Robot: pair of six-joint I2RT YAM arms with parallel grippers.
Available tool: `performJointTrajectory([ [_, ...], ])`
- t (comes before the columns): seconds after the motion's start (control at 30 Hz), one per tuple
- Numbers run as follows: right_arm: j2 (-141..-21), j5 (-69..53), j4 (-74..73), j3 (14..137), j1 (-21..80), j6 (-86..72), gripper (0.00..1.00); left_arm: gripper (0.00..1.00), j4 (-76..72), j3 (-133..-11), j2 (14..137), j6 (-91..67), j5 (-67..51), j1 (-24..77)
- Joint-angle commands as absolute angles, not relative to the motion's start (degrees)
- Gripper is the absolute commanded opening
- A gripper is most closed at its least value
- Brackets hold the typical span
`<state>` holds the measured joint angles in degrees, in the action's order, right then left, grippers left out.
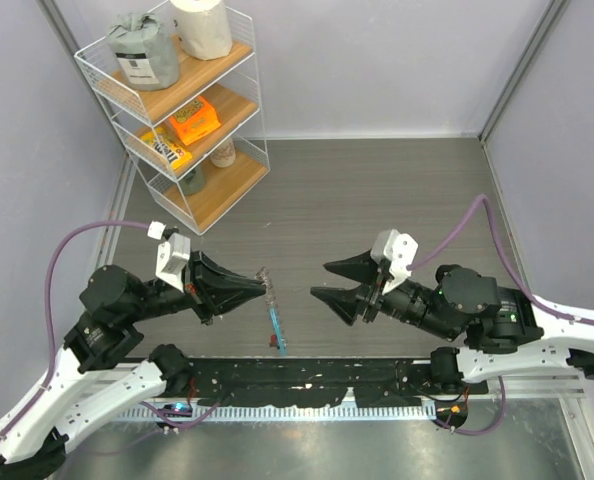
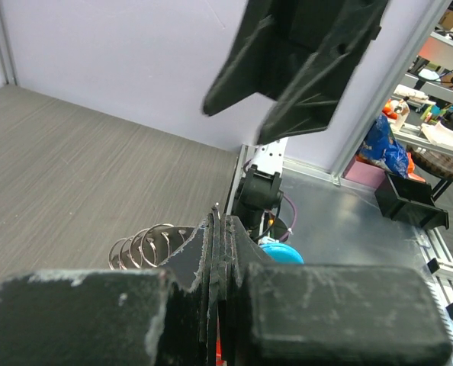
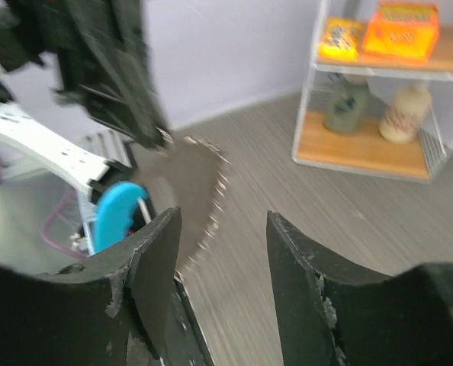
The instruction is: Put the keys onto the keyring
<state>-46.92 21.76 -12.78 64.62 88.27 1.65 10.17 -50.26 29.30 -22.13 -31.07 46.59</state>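
L gripper (image 1: pixel 249 291) clamped on keys (image 1: pixel 267 284); keyring (image 1: pixel 275 322) dangles below, red tag (image 1: pixel 274 344) at bottom. R gripper (image 1: pixel 322 281) half open, empty, facing the keys, near but apart. Wire shelf rack (image 1: pixel 177 110) far left, well apart.

L wrist: fingers (image 2: pixel 173 305) pinch the key stack edge-on (image 2: pixel 216 252); ring coils (image 2: pixel 146 242) show just left, blue tag (image 2: pixel 281 252) behind.

R wrist: blurry, but only here the keys (image 3: pixel 204 183) read as a toothed fan, beyond the spread fingers (image 3: pixel 154 259).

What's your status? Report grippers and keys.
Left gripper shut on the keys, keyring hanging below. Right gripper open, apart from them. Nothing in between.
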Motion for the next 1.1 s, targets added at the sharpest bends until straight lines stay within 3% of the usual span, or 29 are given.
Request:
performJointTrajectory([
  [0.0, -45.4, 28.2, -25.2, 62.0, 83.5, -7.4, 0.57, 0.00, 7.6, -52.8, 29.1, -22.3, -31.9, 46.4],
  [0.13, -46.0, 23.6, -31.8, 55.7, 76.6, -15.8, 0.63, 0.00, 7.1, -52.6, 28.9, -22.6, -32.5, 46.5],
  [0.47, -52.3, 25.2, -30.8, 40.4, 67.6, -31.7, 0.70, 0.00, 5.9, -51.8, 28.1, -22.9, -33.5, 46.4],
  [0.67, -56.2, 19.4, -22.2, 32.0, 57.9, -35.8, 0.69, 0.00, 5.5, -51.3, 27.4, -23.5, -34.1, 46.4],
  [1.07, -64.9, 11.4, -7.7, 25.8, 51.1, -37.2, 0.63, 0.00, 5.3, -51.0, 27.9, -23.6, -34.6, 46.4],
])
